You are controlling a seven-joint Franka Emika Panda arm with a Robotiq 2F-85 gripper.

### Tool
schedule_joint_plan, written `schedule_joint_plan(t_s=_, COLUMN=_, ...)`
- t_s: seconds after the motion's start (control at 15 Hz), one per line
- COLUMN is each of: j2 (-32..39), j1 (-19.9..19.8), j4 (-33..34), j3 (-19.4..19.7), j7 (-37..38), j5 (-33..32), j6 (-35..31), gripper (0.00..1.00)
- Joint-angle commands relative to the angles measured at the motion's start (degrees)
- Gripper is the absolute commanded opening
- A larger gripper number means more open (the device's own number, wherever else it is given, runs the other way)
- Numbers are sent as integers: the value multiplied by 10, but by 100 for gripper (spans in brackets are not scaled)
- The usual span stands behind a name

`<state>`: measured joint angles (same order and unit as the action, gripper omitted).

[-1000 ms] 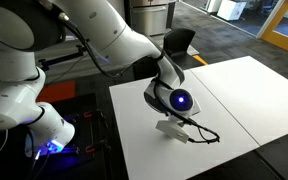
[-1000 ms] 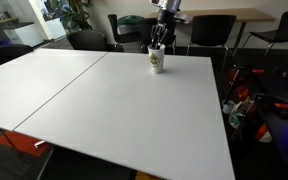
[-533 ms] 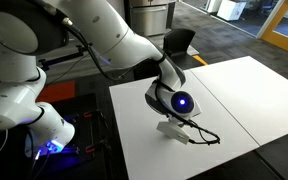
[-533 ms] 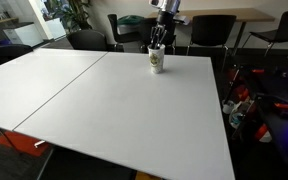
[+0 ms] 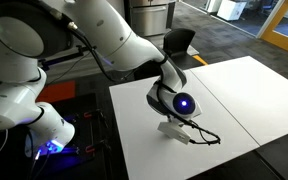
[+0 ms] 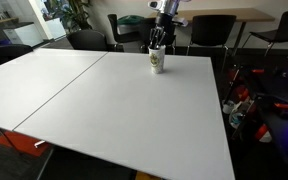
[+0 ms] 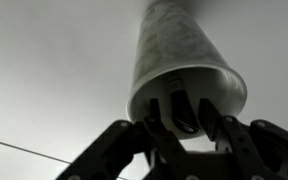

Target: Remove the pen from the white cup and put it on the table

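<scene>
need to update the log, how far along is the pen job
Done: the claw hangs at the mouth of the cup, fingers on either side of the pen. In hand: the grip; a firm clamp isn't clear. Left: lift the pen out, lay it on the table.

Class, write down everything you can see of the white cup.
The white cup is small, handleless and paper-looking, its faintly mottled wall widening toward the rim. It stands upright on the white table, near one edge. The tool hangs at its open mouth; a dark pen can be made out inside.
</scene>
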<state>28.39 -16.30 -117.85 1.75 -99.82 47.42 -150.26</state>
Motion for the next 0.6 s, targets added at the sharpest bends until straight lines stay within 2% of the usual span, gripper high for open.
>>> schedule_joint_plan(t_s=0.0, j2=6, j1=-14, j4=16, j3=-12, j7=8, j5=-12, j6=22, gripper=31)
schedule_joint_plan(t_s=0.07, j2=7, j1=-14, j4=16, j3=-13, j7=7, j5=-12, j6=23, gripper=22)
schedule_joint_plan(t_s=0.13, j2=7, j1=-15, j4=16, j3=-14, j7=6, j5=-11, j6=25, gripper=18)
schedule_joint_plan(t_s=0.2, j2=7, j1=-17, j4=15, j3=-15, j7=4, j5=-10, j6=26, gripper=18)
schedule_joint_plan(t_s=0.27, j2=7, j1=-18, j4=15, j3=-17, j7=3, j5=-9, j6=27, gripper=22)
schedule_joint_plan(t_s=0.33, j2=7, j1=-19, j4=15, j3=-17, j7=2, j5=-9, j6=27, gripper=21)
schedule_joint_plan(t_s=0.47, j2=5, j1=-20, j4=12, j3=-18, j7=1, j5=-8, j6=26, gripper=6)
schedule_joint_plan(t_s=0.53, j2=3, j1=-20, j4=9, j3=-18, j7=1, j5=-9, j6=23, gripper=6)
